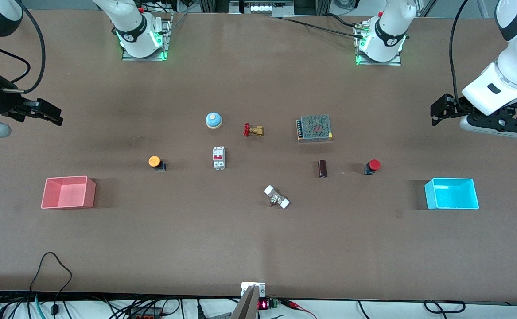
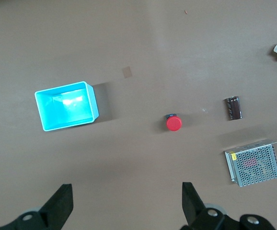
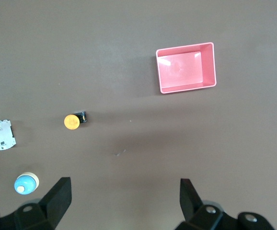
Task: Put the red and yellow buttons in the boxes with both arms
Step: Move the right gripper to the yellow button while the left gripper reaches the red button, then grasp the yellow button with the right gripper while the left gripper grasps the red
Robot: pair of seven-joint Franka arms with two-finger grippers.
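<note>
The yellow button point(image 1: 155, 162) lies on the table toward the right arm's end, and shows in the right wrist view point(image 3: 73, 120). The pink box point(image 1: 68, 192) point(image 3: 186, 67) sits empty, nearer the front camera and closer to that end. The red button point(image 1: 372, 166) point(image 2: 173, 123) lies toward the left arm's end, with the empty cyan box point(image 1: 452, 193) point(image 2: 66, 105) closer to that end. My right gripper point(image 1: 56, 116) point(image 3: 125, 199) hangs open and empty over bare table at the right arm's end. My left gripper point(image 1: 434, 115) point(image 2: 127, 201) hangs open and empty over bare table at the left arm's end.
Mid-table lie a blue dome bell point(image 1: 213, 120), a brass valve with a red handle point(image 1: 253, 130), a metal mesh power supply point(image 1: 314, 128), a white circuit breaker point(image 1: 219, 157), a dark cylinder point(image 1: 322, 169) and a white-ended fitting point(image 1: 277, 197).
</note>
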